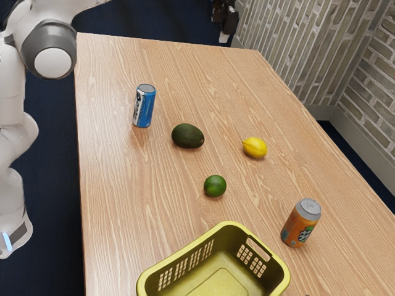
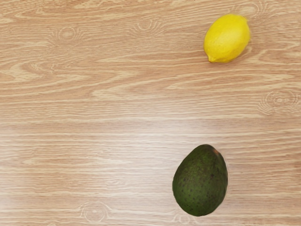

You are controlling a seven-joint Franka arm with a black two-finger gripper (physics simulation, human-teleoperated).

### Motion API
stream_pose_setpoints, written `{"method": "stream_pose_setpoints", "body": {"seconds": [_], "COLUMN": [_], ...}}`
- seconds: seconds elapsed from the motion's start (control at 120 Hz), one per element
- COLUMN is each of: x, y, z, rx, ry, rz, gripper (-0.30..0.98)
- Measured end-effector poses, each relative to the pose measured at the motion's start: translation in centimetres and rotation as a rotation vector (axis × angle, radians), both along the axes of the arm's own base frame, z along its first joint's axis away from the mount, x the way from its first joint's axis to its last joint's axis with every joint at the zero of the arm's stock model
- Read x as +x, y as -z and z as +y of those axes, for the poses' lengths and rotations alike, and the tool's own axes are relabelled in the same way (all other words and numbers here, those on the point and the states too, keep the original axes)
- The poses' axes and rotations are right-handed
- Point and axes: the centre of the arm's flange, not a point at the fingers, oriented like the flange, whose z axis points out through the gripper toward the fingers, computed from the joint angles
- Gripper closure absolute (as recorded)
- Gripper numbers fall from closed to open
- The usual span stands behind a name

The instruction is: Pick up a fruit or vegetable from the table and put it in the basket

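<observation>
Grey brick wall (image 1: 296,55) borders the exterior view's right, beyond a wood-grained table (image 1: 117,203). Exterior view: black gripper (image 1: 224,36) is raised at the far end; jaw opening cannot be determined, no load seen. Candidates lie on the table: dark green oval avocado (image 1: 187,136), yellow lemon (image 1: 255,147), round green lime (image 1: 215,185), the last nearest the yellow-green plastic basket (image 1: 219,285). Blue-and-white metal can (image 1: 144,106) stands near the avocado; orange metal can (image 1: 301,222) near the basket's rim. Wrist view: avocado and lemon lie well apart; either should admit a straight descent, gripping across the narrower width. Carry should clear rim and can.
</observation>
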Motion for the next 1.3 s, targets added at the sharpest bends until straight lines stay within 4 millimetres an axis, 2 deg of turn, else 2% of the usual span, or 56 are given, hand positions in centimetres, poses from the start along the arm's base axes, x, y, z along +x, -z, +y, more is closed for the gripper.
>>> {"method": "stream_pose_setpoints", "body": {"seconds": [0.025, 0.042, 0.142, 0.183, 0.217, 0.25, 0.3, 0.358, 0.425, 0.458, 0.542, 0.708, 0.8, 0.933, 1.05, 1.192, 1.3], "x": [0.8, 1.2, 2.2, 1.0, -0.4, -1.6, -3.0, -3.7, -3.7, -3.4, -2.7, -1.8, -1.4, -0.8, -1.0, -1.7, -1.5], "y": [0.8, 1.2, 3.4, 4.2, 5.2, 7.2, 11.1, 15.4, 20.0, 21.6, 24.0, 27.4, 28.2, 28.3, 28.3, 30.6, 31.4], "z": [-3.4, -5.0, -11.1, -14.4, -16.3, -17.9, -20.1, -21.6, -22.0, -21.8, -21.3, -21.4, -20.4, -19.0, -19.7, -19.9, -19.7], "rx": [-0.006, -0.014, -0.131, -0.196, -0.251, -0.3, -0.349, -0.369, -0.372, -0.369, -0.363, -0.338, -0.327, -0.297, -0.279, -0.267, -0.252], "ry": [0.066, 0.099, 0.228, 0.304, 0.359, 0.41, 0.468, 0.485, 0.466, 0.448, 0.413, 0.372, 0.342, 0.348, 0.41, 0.453, 0.475], "rz": [0.016, 0.026, 0.062, 0.096, 0.134, 0.18, 0.248, 0.304, 0.336, 0.329, 0.297, 0.277, 0.265, 0.241, 0.238, 0.283, 0.277], "gripper": [0.02, 0.02, 0.02, 0.02, 0.02, 0.02, 0.02, 0.02, 0.02, 0.02, 0.02, 0.02, 0.02, 0.02, 0.02, 0.02, 0.02]}}
